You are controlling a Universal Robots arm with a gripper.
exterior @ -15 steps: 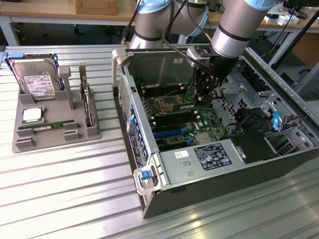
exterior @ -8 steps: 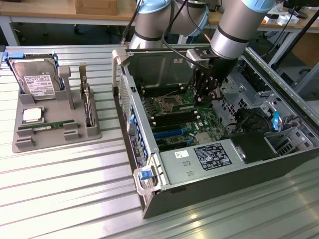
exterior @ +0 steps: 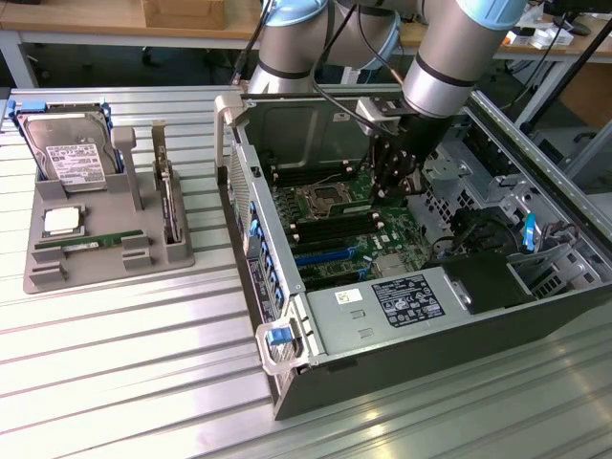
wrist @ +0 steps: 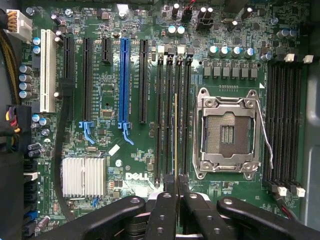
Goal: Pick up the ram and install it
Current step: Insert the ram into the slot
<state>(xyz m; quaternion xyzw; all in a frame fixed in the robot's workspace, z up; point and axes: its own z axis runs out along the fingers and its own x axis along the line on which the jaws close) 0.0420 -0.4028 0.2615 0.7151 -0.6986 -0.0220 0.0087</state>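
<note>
My gripper (exterior: 394, 179) hangs inside the open computer case (exterior: 535, 296), low over the motherboard (exterior: 339, 225), on the exterior view's right half of the scene. Seen from the wrist, my fingers (wrist: 167, 210) are pinched shut on the ram (wrist: 175, 135), which shows edge-on as a thin yellowish line running away from my fingertips, lined up over one of the black memory slots (wrist: 169, 115) just beside the empty processor socket (wrist: 227, 132). I cannot tell whether its edge already touches the slot. The wrist view also gives the blue expansion slot (wrist: 124, 82), the white slot (wrist: 48, 70) and the finned silver heatsink (wrist: 84, 176).

The exterior view offers what my wrist camera cannot: the grey parts tray (exterior: 105, 234) well apart on the exterior view's left, carrying the hard drive (exterior: 65, 153), the square processor chip (exterior: 61, 221) and a green stick (exterior: 78, 245) lying flat in its groove.
</note>
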